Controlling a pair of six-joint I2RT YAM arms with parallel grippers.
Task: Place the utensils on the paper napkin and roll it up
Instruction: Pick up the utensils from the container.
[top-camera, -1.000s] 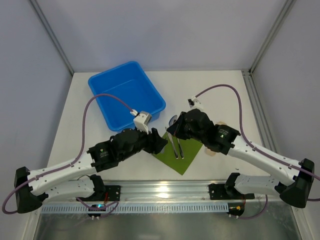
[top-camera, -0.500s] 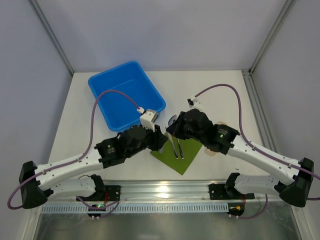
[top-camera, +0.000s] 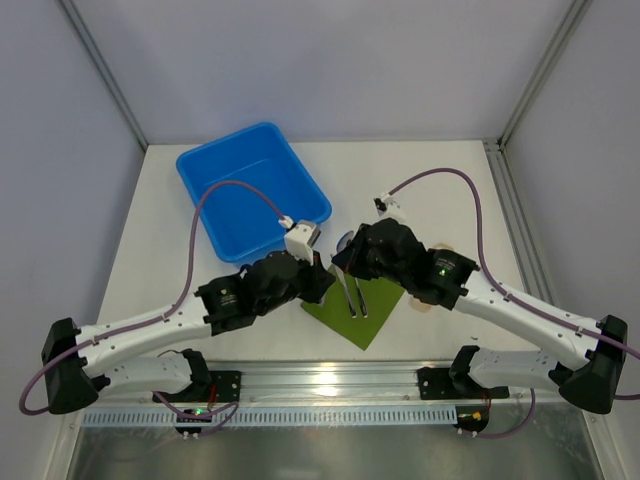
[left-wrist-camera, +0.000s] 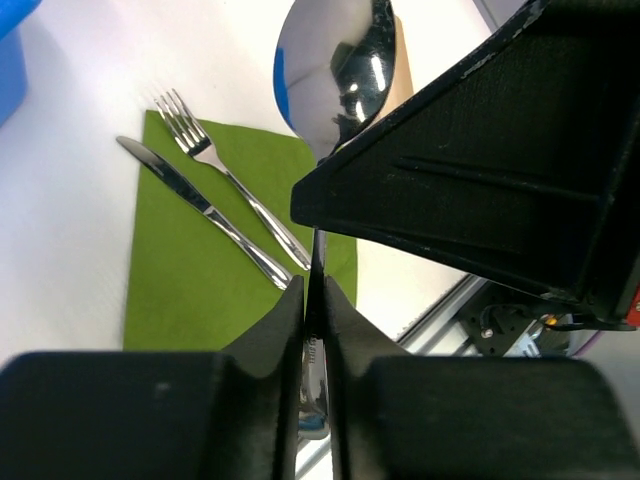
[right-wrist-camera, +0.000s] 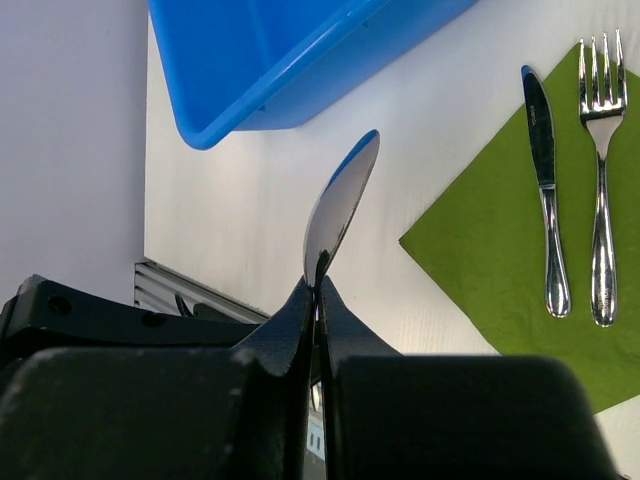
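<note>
White table (top-camera: 440, 180), evenly lit, your two arm bases along its near edge. Just past them, mid-edge, lay the green paper napkin (top-camera: 380, 312), one corner toward you. The knife (left-wrist-camera: 200, 208) and fork (left-wrist-camera: 235, 185) lay on it side by side, not touching, heads toward the far edge.

Above the napkin's far-left side your arms met on the spoon (right-wrist-camera: 340, 205), clear of the table. Your right gripper (right-wrist-camera: 318, 290) pinched it tight just under the bowl. Your left gripper (left-wrist-camera: 313, 290) clamped the handle lower down, fingers at a bare slit. Reads as a hand-over.

Bowl pointed far-right, handle toward you, at a clear angle to the fork's line; tilt unclear. Bare napkin lay near-right of the spoon, your left arm holding the nearer end.

Blue bin (top-camera: 200, 165) sat toward the far-left corner.
</note>
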